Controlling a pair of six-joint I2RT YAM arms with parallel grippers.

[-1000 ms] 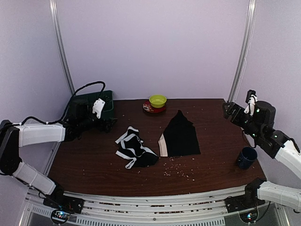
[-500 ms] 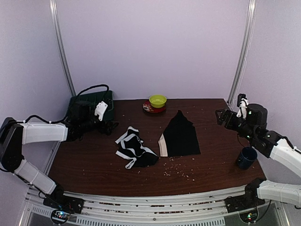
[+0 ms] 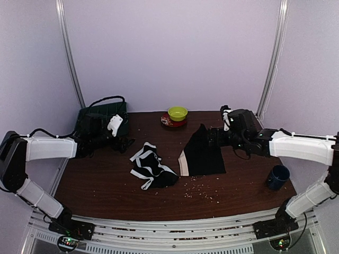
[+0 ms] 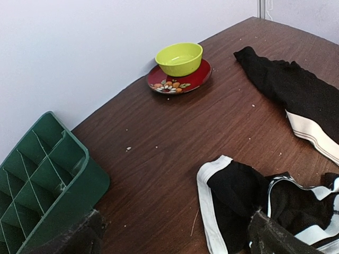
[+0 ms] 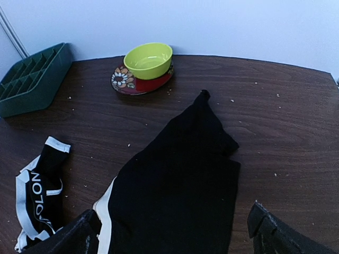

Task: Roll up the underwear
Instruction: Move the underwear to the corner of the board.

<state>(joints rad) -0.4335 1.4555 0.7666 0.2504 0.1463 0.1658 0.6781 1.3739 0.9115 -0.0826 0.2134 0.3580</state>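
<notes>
Two pieces lying on tabletop [image 3: 95, 185] | strapped underwear [image 3: 152, 172] bunched, frame centre-left; plain underwear [image 3: 202, 153] spread, frame centre | left pincer [image 3: 126, 143] and right pincer [image 3: 212, 137] both spread wide, empty | risk: pinching one layer only, loose straps snagging, roll skewing or springing open.

The strapped underwear [image 3: 152, 168] lies left of the plain underwear [image 3: 203, 153], bowl [image 3: 177, 112] on plate [image 3: 168, 122] behind.
</notes>
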